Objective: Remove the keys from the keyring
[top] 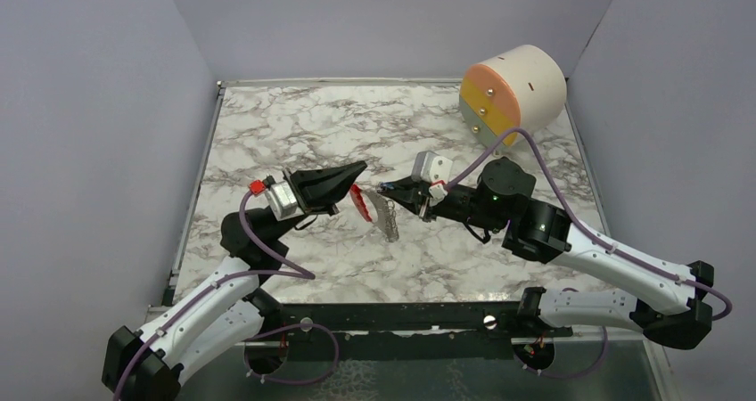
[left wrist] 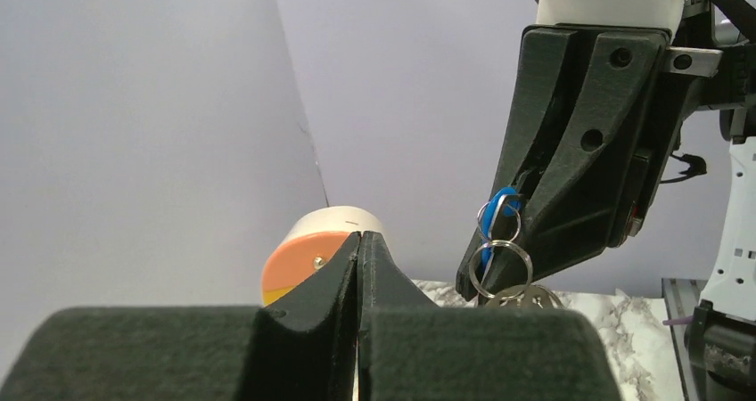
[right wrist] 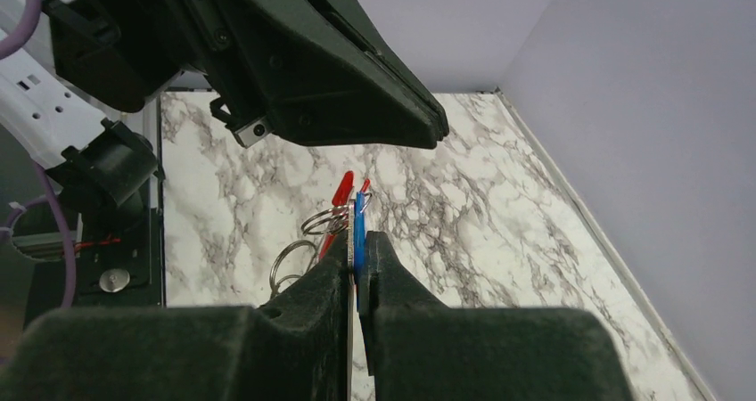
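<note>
My right gripper (top: 387, 188) is shut on the keys (right wrist: 359, 227), a thin blue-and-silvery piece pinched edge-on between its fingers above the marble table (top: 294, 125). From it hang silver split rings (left wrist: 501, 269) and the keyring (top: 385, 216), a grey ridged band with a red part (top: 360, 201). The red part (right wrist: 343, 190) also shows just beyond the fingertips in the right wrist view. My left gripper (top: 362, 166) is shut, its tip just right of and above the red part. Nothing shows between its fingers (left wrist: 383, 267). The blue piece (left wrist: 497, 207) sits at the right gripper's tip in the left wrist view.
A big cream cylinder (top: 517, 89) with an orange and yellow face lies at the table's far right corner. Grey walls close in the table on three sides. Purple cables loop off both arms.
</note>
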Controlling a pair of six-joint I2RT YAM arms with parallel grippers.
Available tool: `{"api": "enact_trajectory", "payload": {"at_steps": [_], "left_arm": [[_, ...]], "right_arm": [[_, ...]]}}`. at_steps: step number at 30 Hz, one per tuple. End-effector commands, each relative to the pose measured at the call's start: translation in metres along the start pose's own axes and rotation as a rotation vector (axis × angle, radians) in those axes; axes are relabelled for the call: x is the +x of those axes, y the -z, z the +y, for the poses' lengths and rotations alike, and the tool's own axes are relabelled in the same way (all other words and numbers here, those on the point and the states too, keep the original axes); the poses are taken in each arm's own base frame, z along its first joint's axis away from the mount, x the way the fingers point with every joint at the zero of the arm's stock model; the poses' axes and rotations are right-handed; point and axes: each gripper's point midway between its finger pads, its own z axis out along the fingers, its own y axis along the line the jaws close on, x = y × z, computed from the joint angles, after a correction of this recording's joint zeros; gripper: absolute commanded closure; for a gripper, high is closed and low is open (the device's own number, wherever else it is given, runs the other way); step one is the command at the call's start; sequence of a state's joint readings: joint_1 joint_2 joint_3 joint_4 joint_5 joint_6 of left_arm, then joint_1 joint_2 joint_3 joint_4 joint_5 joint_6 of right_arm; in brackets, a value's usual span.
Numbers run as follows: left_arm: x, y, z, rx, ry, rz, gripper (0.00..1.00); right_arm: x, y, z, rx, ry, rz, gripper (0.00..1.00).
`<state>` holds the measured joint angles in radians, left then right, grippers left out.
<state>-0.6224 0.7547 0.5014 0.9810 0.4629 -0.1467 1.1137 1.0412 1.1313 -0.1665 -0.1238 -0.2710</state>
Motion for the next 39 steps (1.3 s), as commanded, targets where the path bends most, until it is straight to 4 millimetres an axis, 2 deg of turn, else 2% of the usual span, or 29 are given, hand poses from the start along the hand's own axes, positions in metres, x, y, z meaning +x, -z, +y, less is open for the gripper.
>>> {"api": "enact_trajectory", "payload": {"at_steps": [1, 5, 8, 12, 15, 17, 18, 20, 24, 29, 30, 33, 34, 39], "left_arm": [[-0.009, -0.004, 0.004, -0.018, 0.034, -0.054, 1.00], [-0.006, -0.004, -0.001, 0.009, 0.037, -0.044, 1.00], [-0.009, -0.003, 0.003, -0.016, 0.035, -0.045, 1.00], [-0.016, -0.002, 0.002, -0.017, 0.031, -0.042, 0.88], [-0.020, -0.002, -0.009, 0.037, 0.057, -0.027, 0.68], [-0.018, -0.002, -0.020, 0.097, 0.079, -0.002, 0.06], [-0.015, -0.001, -0.024, 0.119, 0.088, 0.015, 0.01], [-0.006, 0.000, -0.029, 0.148, 0.103, 0.046, 0.01], [0.005, -0.002, -0.029, 0.159, 0.118, 0.077, 0.09], [0.005, -0.004, -0.025, 0.145, 0.098, 0.075, 0.16], [0.005, -0.004, -0.024, 0.141, 0.094, 0.075, 0.18], [0.005, -0.005, -0.024, 0.144, 0.088, 0.077, 0.35], [0.006, -0.005, -0.024, 0.143, 0.089, 0.079, 0.37], [0.003, -0.006, -0.022, 0.135, 0.084, 0.072, 0.37]], "right_arm": [[-0.021, -0.003, 0.001, -0.010, -0.005, -0.084, 0.99], [-0.022, 0.000, -0.001, 0.000, 0.001, -0.086, 0.99], [-0.023, 0.001, -0.002, 0.006, 0.003, -0.085, 0.99], [-0.023, 0.004, -0.004, 0.019, 0.006, -0.081, 0.99], [-0.025, 0.007, -0.005, 0.025, 0.008, -0.086, 0.99], [-0.026, 0.007, -0.006, 0.028, 0.010, -0.088, 0.99], [-0.026, 0.008, -0.006, 0.028, 0.010, -0.090, 0.99], [-0.027, 0.008, -0.006, 0.027, 0.011, -0.094, 0.99], [-0.028, 0.008, -0.006, 0.025, 0.008, -0.094, 0.99], [-0.028, 0.008, -0.006, 0.024, 0.009, -0.093, 0.99], [-0.028, 0.009, -0.006, 0.025, 0.010, -0.093, 0.99], [-0.028, 0.008, -0.006, 0.027, 0.013, -0.093, 0.99], [-0.028, 0.008, -0.007, 0.028, 0.014, -0.092, 0.99], [-0.026, 0.006, -0.006, 0.025, 0.012, -0.087, 0.99]]}}
